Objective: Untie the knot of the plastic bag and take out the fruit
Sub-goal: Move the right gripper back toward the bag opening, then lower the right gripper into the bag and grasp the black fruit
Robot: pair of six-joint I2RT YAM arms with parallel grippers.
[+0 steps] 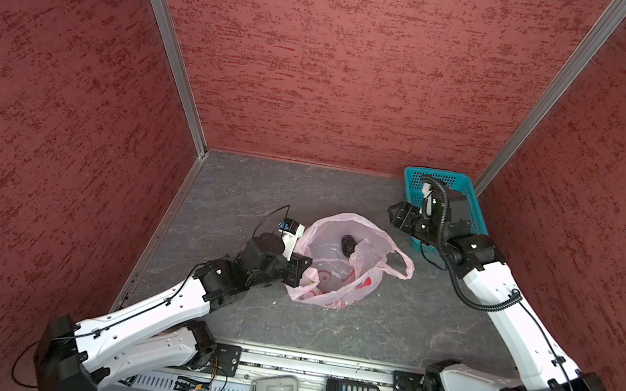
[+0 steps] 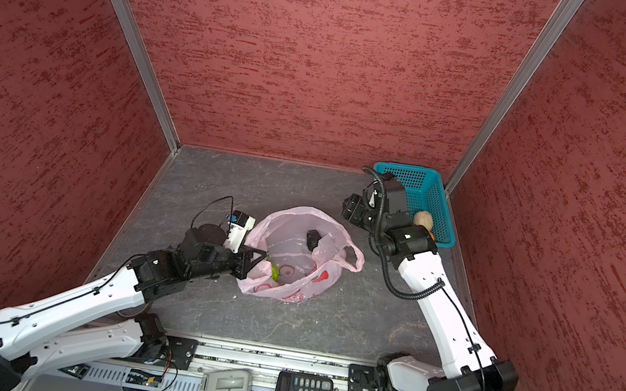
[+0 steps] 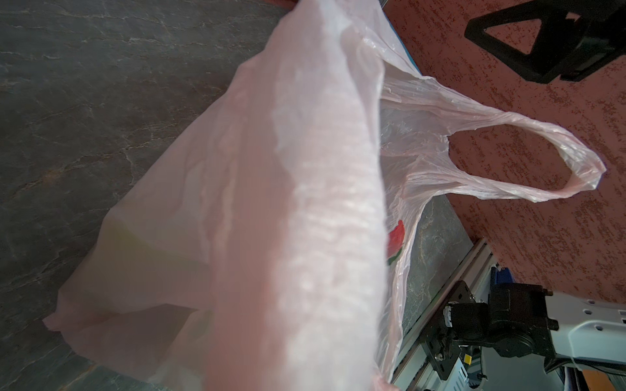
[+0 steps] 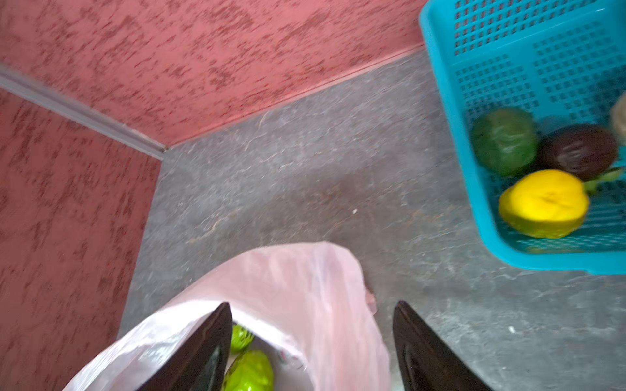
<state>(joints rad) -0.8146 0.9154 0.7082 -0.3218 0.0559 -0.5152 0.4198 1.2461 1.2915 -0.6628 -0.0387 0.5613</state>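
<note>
Plastic bag (image 1: 330,249): lay untied, rim pinched in closed left gripper (image 2: 258,256). Was mid-unloading, right gripper (image 4: 311,304) wide and empty. Likely needed reaching in for green fruit (image 4: 250,370).

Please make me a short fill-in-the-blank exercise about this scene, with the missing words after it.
1. The yellow fruit lies in the teal ___.
2. The plastic bag holds a bumpy fruit of bright ___ colour.
3. The left tool is ___ on the plastic bag's rim.
4. The right tool holds ___.
Missing words: basket; green; shut; nothing.
</note>
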